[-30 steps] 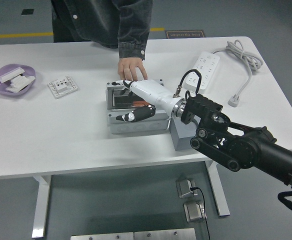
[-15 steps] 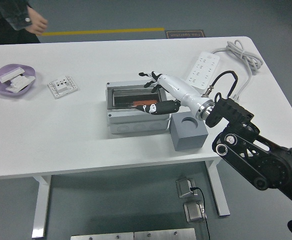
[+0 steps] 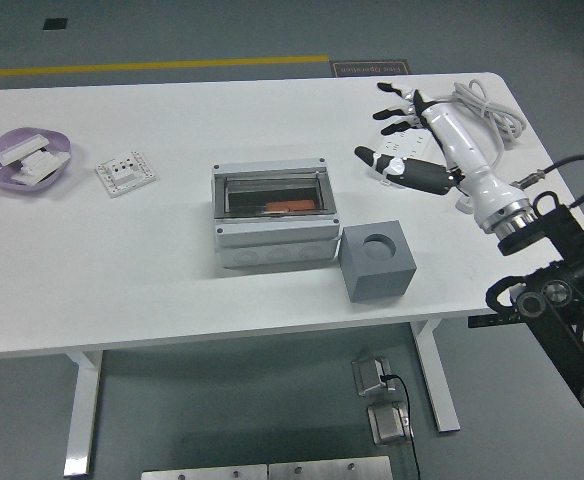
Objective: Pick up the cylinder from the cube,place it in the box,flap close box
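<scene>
A grey box [image 3: 275, 215] with a clear closed lid sits at the table's middle; an orange object [image 3: 293, 208] shows through the lid. A grey cube [image 3: 377, 261] with an empty round hole in its top stands to the box's right. My right hand [image 3: 392, 135] is white with black fingertips; it is raised at the right, over the power strip, with fingers spread and holding nothing. The left arm is out of view.
A white power strip [image 3: 412, 132] with its cable [image 3: 482, 110] lies at the back right, under my hand. A white socket plate [image 3: 125, 173] and a purple dish [image 3: 25, 160] with white parts lie at the left.
My right hand has pulled back from the box to the right and up. The person who stood at the far side has left the view.
</scene>
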